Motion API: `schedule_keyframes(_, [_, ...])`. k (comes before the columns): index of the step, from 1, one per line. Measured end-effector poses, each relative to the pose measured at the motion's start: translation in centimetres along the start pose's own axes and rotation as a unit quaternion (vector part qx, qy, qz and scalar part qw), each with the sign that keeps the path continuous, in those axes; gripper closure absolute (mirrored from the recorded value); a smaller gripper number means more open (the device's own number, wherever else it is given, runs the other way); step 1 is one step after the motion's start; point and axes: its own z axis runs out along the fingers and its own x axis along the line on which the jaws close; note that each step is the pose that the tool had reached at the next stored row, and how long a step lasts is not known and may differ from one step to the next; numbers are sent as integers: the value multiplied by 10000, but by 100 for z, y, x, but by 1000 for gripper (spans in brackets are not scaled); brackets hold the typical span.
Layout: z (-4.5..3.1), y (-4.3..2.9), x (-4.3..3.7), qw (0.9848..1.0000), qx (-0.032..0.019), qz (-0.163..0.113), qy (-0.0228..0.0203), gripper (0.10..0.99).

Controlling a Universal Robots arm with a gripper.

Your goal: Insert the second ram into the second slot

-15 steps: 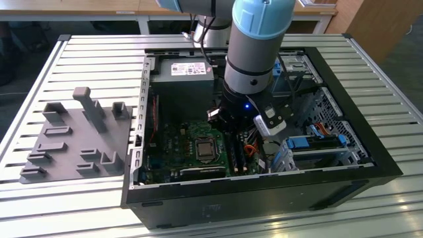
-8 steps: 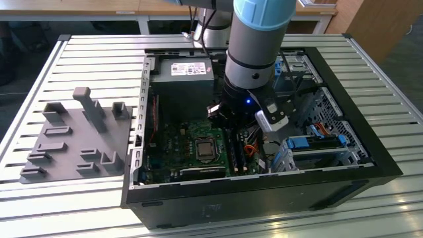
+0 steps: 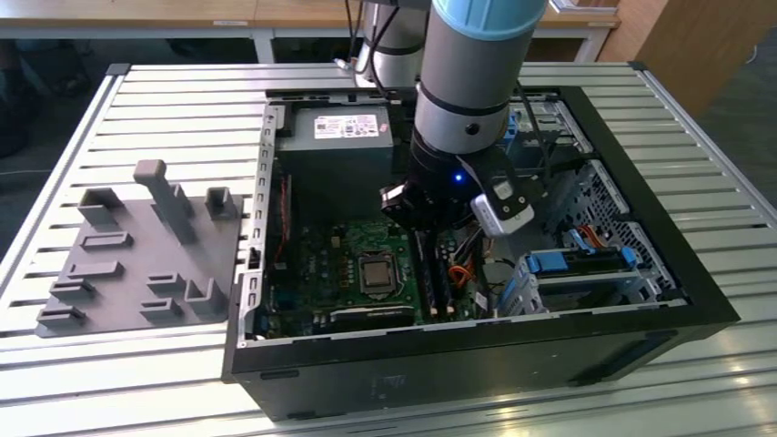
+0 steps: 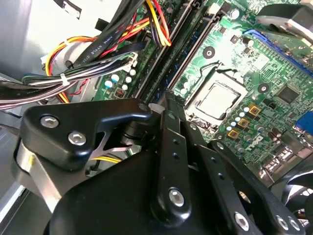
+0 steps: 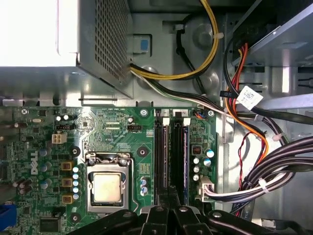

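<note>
From where I stand, the arm has its pincer [image 3: 428, 218] down inside the open computer case [image 3: 680, 273], right over the bank of memory slots [image 5: 171, 156] beside the processor socket [image 5: 106, 186]. In the first wrist view a dark-blue stick, which I take for the second ram [image 5: 185, 159], stands on edge in the slot nearer the bundle of cables [image 5: 274, 161], its long axis running along the slot and straight out ahead of the fingertips [image 5: 168, 208], which sit pressed together at the near end of the bank. The pincer looks closed, or very nearly so, and it grips nothing, though I cannot tell whether it bears down on the stick. Whether the ram is fully home in its latches is not clear to me either. Close on one side are the orange, red and black wires; on the other the socket; beyond the far end of the slots sits the power supply [image 3: 342, 137]. The grey fixture tray [image 3: 134, 264] lies well apart on the slatted worktop [image 3: 170, 100].
</note>
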Motion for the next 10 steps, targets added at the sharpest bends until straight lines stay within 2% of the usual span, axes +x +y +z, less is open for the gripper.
schedule_keyframes(10, [-2,0,-1,10000,2,0,1,980])
